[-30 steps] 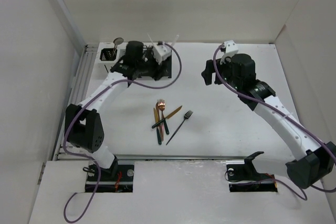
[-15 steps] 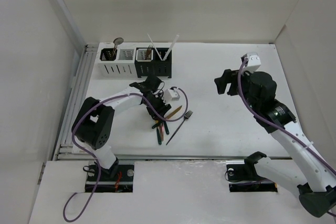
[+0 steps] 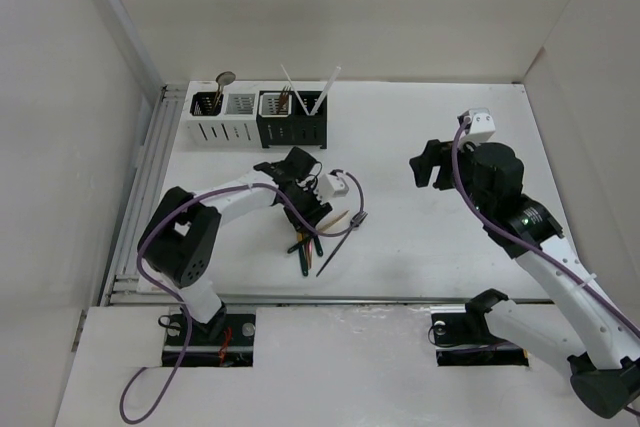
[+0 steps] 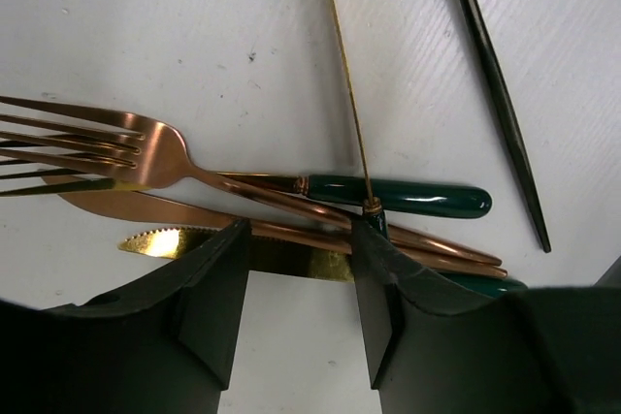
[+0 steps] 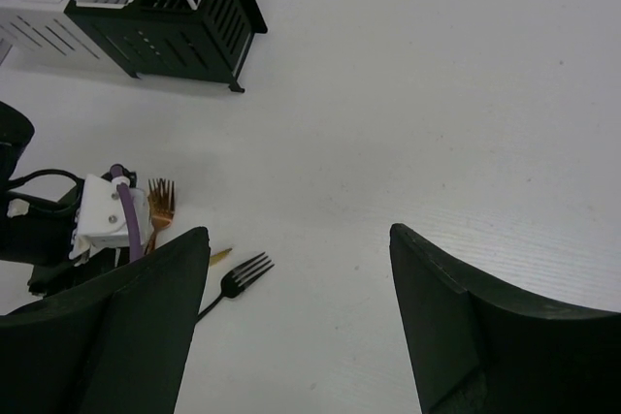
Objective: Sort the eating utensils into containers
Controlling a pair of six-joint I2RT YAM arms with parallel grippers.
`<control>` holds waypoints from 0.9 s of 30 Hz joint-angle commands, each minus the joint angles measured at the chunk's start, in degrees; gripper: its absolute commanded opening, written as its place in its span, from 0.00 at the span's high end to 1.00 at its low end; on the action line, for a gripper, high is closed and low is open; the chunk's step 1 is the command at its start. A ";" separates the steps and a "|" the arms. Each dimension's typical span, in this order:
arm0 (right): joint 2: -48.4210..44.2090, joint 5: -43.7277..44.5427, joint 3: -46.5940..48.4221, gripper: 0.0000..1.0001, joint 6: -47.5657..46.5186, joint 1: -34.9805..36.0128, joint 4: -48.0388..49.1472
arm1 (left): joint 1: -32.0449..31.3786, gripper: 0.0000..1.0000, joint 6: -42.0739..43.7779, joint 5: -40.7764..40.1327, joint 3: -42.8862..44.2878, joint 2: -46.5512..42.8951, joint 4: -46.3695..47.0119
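Observation:
Several loose utensils lie in a pile [image 3: 305,237] at the table's middle: a copper fork [image 4: 146,147], a green-handled piece [image 4: 408,196], a gold serrated knife [image 4: 165,239] and a black fork [image 3: 345,232], also in the right wrist view [image 5: 243,273]. My left gripper [image 3: 312,212] is low over the pile, open [image 4: 301,239], its jaws straddling the knife and the copper handles. The containers [image 3: 258,117], two white and two black, stand at the back left holding a spoon [image 3: 224,78], white sticks [image 3: 325,87] and other utensils. My right gripper [image 3: 425,162] is open and empty [image 5: 299,239], raised right of the pile.
The caddy row also shows at the top left of the right wrist view [image 5: 175,7]. A metal rail [image 3: 150,177] runs along the table's left edge. White walls close in the back and both sides.
The left arm has come from the caddies down to the pile and now sits a little further right over it. The right arm swung right, then drifted slightly.

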 commanded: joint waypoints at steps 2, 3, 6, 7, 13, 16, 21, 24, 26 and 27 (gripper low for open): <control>-0.96 0.94 0.39 0.21 1.07 0.29 0.35 | 0.86 0.56 -1.77 3.10 4.49 -4.29 -1.67; -0.96 0.94 0.39 0.21 1.07 0.29 0.35 | 0.86 0.55 -1.77 3.63 4.50 -5.16 -2.29; -0.96 0.94 0.39 0.21 1.07 0.29 0.35 | -0.10 0.55 -1.77 3.64 5.11 -6.48 -4.22; -0.44 0.94 0.39 0.21 1.07 0.29 0.35 | -0.63 0.55 -1.77 2.51 4.33 -6.49 -4.23; -0.43 0.41 0.39 0.21 1.07 0.29 0.35 | -2.31 0.54 -0.89 -4.26 -2.44 -7.02 -3.52; -0.43 0.41 0.39 0.21 1.07 0.29 0.35 | -2.31 0.54 -0.36 -6.64 -2.97 -6.49 -2.03; -0.43 0.41 0.39 0.21 1.07 0.29 0.35 | -2.31 0.54 1.39 -8.58 -2.44 -3.16 -1.24; -0.43 0.41 -0.13 0.21 1.07 0.29 0.35 | -2.31 0.55 1.40 -7.70 -2.44 -1.39 -1.24; -0.43 0.94 -0.13 0.21 1.07 0.29 0.35 | -3.36 0.55 1.40 -7.17 -2.44 -0.87 -1.24; -0.43 0.94 -0.13 0.21 1.07 0.29 0.35 | -3.36 0.55 1.40 -6.56 -2.44 -0.87 -1.24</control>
